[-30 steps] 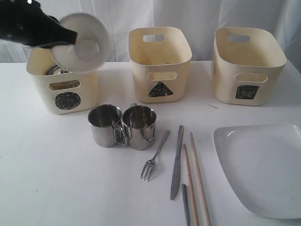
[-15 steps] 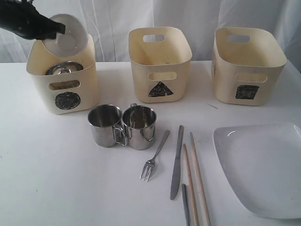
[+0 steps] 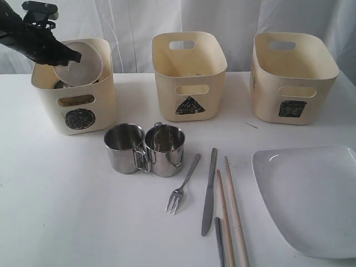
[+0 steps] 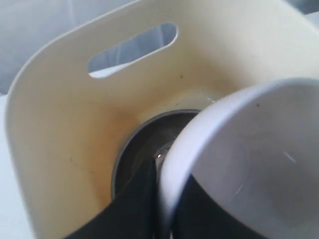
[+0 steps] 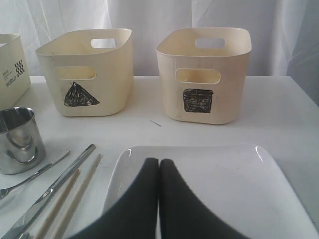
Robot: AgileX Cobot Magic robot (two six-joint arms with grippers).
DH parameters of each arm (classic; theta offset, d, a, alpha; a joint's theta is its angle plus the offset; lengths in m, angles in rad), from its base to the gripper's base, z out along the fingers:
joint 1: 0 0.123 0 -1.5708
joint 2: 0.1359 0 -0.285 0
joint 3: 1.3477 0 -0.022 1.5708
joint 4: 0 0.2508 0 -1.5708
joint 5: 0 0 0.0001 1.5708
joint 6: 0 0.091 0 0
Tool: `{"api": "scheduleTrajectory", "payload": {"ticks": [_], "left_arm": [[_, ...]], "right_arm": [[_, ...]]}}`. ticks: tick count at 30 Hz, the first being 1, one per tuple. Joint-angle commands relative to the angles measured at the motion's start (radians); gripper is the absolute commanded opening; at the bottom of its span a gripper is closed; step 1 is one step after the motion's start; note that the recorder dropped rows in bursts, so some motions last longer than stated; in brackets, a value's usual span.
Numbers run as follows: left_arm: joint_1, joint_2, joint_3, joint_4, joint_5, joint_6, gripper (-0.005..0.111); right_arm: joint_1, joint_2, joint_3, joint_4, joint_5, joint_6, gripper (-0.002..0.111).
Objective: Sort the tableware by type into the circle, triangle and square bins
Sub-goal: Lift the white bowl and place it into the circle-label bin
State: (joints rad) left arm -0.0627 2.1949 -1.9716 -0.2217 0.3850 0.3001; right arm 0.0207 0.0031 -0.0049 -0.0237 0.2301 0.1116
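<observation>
My left gripper [image 3: 73,57] is shut on the rim of the white bowl [image 3: 80,64], which hangs tilted in the mouth of the circle bin [image 3: 78,105]. In the left wrist view the white bowl [image 4: 249,159] sits just above the steel bowl [image 4: 144,144] on the bin's floor. Two steel mugs [image 3: 144,148] stand in front of the triangle bin [image 3: 189,75]. Fork [image 3: 182,184], knife [image 3: 209,190] and chopsticks [image 3: 231,211] lie to their right. The large white plate [image 3: 308,194] lies before the square bin [image 3: 292,78]. My right gripper [image 5: 159,163] is shut and empty over the plate [image 5: 224,184].
White curtains hang behind the table. A small thin sliver [image 3: 251,125] lies on the tabletop between the triangle bin and the square bin.
My left gripper has carried the white bowl leftward and down, from above the circle bin's front into its mouth, covering most of the steel bowl. The right arm has not moved.
</observation>
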Motion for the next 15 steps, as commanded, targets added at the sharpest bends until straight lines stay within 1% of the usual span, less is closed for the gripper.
{"api": "scheduleTrajectory", "payload": {"ticks": [1,3,5,7,9,10,11,15], "left_arm": [[0.021,-0.003,-0.007,0.007,0.055,-0.004,0.001],[0.021,-0.003,-0.007,-0.002,0.078,0.018,0.008],[0.021,-0.003,-0.007,-0.012,0.094,0.013,0.020],[0.021,-0.006,-0.007,-0.028,0.118,0.008,0.035],[0.021,-0.015,-0.007,-0.050,0.154,0.008,0.047],[0.021,-0.024,-0.007,-0.060,0.177,0.008,0.050],[0.020,-0.035,-0.007,-0.065,0.193,0.008,0.050],[0.020,-0.096,-0.007,-0.096,0.270,0.022,0.046]], "right_arm": [[0.003,-0.003,0.005,0.001,-0.009,-0.004,0.000],[0.003,-0.003,0.005,0.001,-0.009,-0.004,0.000],[0.003,-0.003,0.005,0.001,-0.009,-0.004,0.000],[0.003,-0.003,0.005,0.001,-0.009,-0.004,0.000],[0.003,-0.003,0.005,0.001,-0.009,-0.004,0.000],[0.003,-0.003,0.005,0.001,-0.009,-0.004,0.000],[0.003,-0.003,0.005,0.001,-0.009,-0.004,0.000],[0.003,-0.003,0.005,0.001,-0.009,-0.004,0.000]]}}
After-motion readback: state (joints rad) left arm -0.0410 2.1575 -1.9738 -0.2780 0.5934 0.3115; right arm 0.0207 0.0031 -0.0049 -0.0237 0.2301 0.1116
